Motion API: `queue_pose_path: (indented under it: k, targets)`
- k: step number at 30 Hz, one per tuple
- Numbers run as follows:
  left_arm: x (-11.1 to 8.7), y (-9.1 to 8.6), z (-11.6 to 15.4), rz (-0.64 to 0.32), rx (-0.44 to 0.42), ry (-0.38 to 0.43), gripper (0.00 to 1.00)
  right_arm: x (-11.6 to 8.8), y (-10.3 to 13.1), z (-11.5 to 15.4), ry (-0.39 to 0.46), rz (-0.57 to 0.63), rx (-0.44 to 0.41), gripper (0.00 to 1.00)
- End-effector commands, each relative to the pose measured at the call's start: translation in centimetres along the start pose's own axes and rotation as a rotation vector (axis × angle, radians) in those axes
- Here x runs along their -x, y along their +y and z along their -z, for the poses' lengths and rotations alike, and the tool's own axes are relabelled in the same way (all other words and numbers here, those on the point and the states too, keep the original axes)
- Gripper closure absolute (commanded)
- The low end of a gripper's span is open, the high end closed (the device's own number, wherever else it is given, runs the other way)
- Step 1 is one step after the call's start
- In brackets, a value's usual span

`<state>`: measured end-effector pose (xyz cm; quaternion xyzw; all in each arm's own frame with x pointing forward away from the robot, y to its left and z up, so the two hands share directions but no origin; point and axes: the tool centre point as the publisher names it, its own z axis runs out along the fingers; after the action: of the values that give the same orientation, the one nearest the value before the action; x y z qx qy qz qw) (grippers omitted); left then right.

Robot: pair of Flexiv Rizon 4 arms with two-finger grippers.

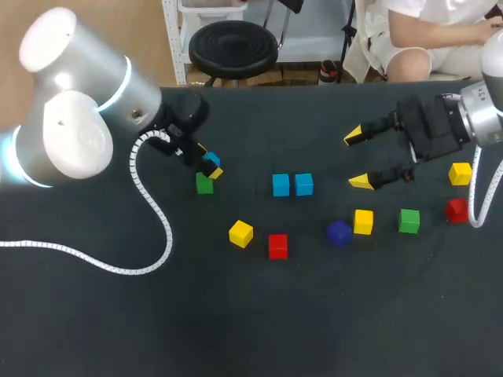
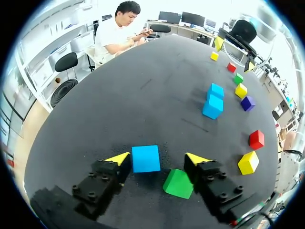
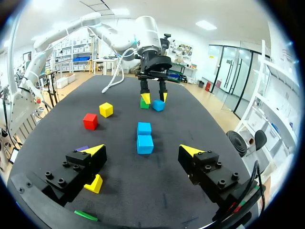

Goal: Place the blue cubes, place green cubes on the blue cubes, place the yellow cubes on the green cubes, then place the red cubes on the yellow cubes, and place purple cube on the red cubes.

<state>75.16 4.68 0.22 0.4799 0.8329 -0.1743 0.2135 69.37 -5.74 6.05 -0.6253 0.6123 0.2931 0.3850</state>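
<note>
Two blue cubes [image 1: 280,185] sit side by side in the middle of the table [image 1: 259,322]. A third blue cube [image 2: 146,158] lies well apart from them, between the left fingers [image 2: 118,158], with a green cube [image 2: 178,183] just beside it. The left fingers are spread: one tip is close against the third blue cube and the other stands clear of it, so nothing is pinched.

The main risk, as I judge it, is the green cube. It lies close under the far finger, so a straight drop could land that tip on it. A squeeze could also trap both cubes and skew the blue one, or shove the green one across the table. The uneven gap adds to this, since the near finger would push the blue cube sideways before the other finger meets it.

The left arm [image 1: 71,126] comes in from its own side, with its wrist bent down so the fingers point at the table, low over these two cubes. The right arm [image 1: 483,110] is held off at its side. The right fingers [image 1: 361,181] are spread wide with nothing between them, pointing toward the middle.
</note>
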Motion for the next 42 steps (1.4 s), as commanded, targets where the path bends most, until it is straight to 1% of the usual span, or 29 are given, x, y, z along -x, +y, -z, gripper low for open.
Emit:
queue_pose_path:
  k: [1,3,4,6,7,14,18,26,28,35,37,39,42]
  targets:
    - [-0.2,0.0,0.0,-0.005,-0.010,-0.007,0.55,0.0,0.1,0.0,-0.001,0.001,-0.002,0.00]
    - [-0.2,0.0,0.0,-0.010,-0.020,-0.011,0.65,0.0,0.1,0.0,-0.001,0.001,-0.002,0.00]
    - [-0.3,-0.1,-0.1,-0.015,-0.023,-0.012,0.68,0.0,0.1,0.0,-0.001,0.001,-0.002,0.00]
    - [-0.3,-0.2,-0.1,-0.022,-0.031,-0.014,0.80,0.0,0.1,0.0,-0.001,0.001,-0.002,0.00]
    - [-0.3,-0.2,-0.1,-0.025,-0.036,-0.015,1.00,0.0,0.1,0.0,-0.001,0.001,-0.002,0.00]
    - [-0.1,-0.5,0.2,-0.087,-0.073,-0.040,1.00,0.0,0.1,0.0,-0.001,0.001,-0.002,0.00]
    - [0.5,-0.9,0.3,-0.173,-0.127,-0.071,1.00,0.0,0.1,0.0,-0.001,0.001,-0.002,0.00]
    - [1.5,-2.0,0.0,-0.265,-0.195,-0.070,1.00,0.0,0.1,0.0,-0.001,0.001,-0.002,0.00]
    - [1.6,-2.2,-0.3,-0.284,-0.206,-0.071,0.97,0.0,0.1,0.0,-0.001,0.001,-0.002,0.00]
    - [2.5,-2.4,-1.1,-0.335,-0.224,-0.073,0.99,0.0,0.1,0.0,-0.001,0.001,-0.002,0.00]
    - [2.7,-2.4,-1.2,-0.343,-0.226,-0.073,0.95,0.0,0.1,0.0,-0.001,0.001,-0.002,0.00]
    - [2.8,-2.4,-1.4,-0.345,-0.231,-0.070,0.85,0.0,0.1,0.0,-0.001,0.001,-0.002,0.00]
    - [2.8,-2.7,-1.6,-0.348,-0.237,-0.063,0.73,0.0,0.1,0.0,-0.001,0.001,-0.002,0.00]
